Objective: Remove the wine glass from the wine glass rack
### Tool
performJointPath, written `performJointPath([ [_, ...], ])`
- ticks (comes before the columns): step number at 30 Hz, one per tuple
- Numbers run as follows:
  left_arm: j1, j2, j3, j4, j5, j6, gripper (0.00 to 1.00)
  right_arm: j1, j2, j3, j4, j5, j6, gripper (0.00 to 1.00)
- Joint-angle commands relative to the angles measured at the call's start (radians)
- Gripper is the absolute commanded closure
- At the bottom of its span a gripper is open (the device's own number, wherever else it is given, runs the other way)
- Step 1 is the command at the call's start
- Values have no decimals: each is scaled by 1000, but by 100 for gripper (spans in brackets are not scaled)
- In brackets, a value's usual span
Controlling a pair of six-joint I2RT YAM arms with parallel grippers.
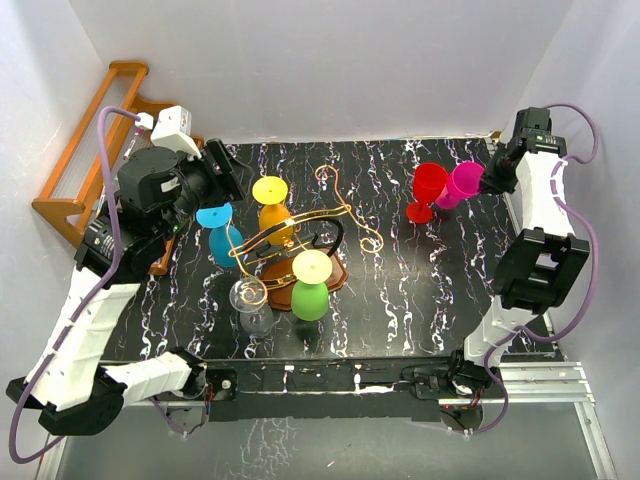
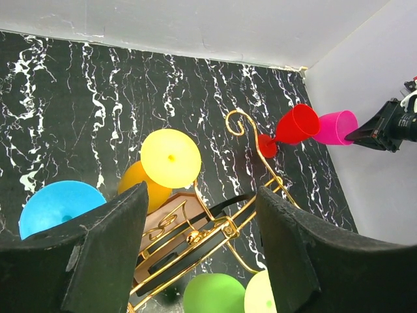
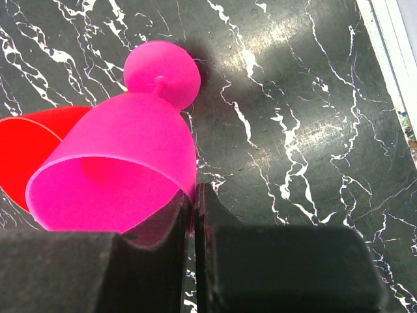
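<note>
A red glass point(image 3: 26, 147) sits just beside the pink glass point(image 3: 124, 156) that the right gripper point(image 3: 193, 203) pinches by its rim — the left gripper point(image 2: 202, 218) gapes wide, angled toward the rack point(image 1: 338, 277).

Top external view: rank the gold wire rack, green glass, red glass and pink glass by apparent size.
1. wine glass rack, clearly the largest
2. green glass
3. red glass and pink glass: they look about alike and overlap, so I have not ranked them against each other.

We see a thin gold wire wine glass rack point(image 1: 338, 272) with curled ends, standing on a reddish-brown wooden base. Well to the right of the rack, a pink wine glass point(image 1: 463, 183) tilts, its rim pinched by the right gripper point(image 3: 193, 195).
</note>
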Motion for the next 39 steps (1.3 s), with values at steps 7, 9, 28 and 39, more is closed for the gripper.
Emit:
performJointPath([
  [7,0,-48,15,-17,-4,20,35,-2,-84,-70,54,-6,-17,92],
  [9,-1,-49,17,-19,-2,23,35,-2,-87,-81,57,-2,-19,92],
  [28,0,-47,17,-30,4,32,35,1,-83,-134,75,14,-28,85],
  [39,0,-56,0,-18,-4,30,34,4,-116,6,27,-56,-30,56],
])
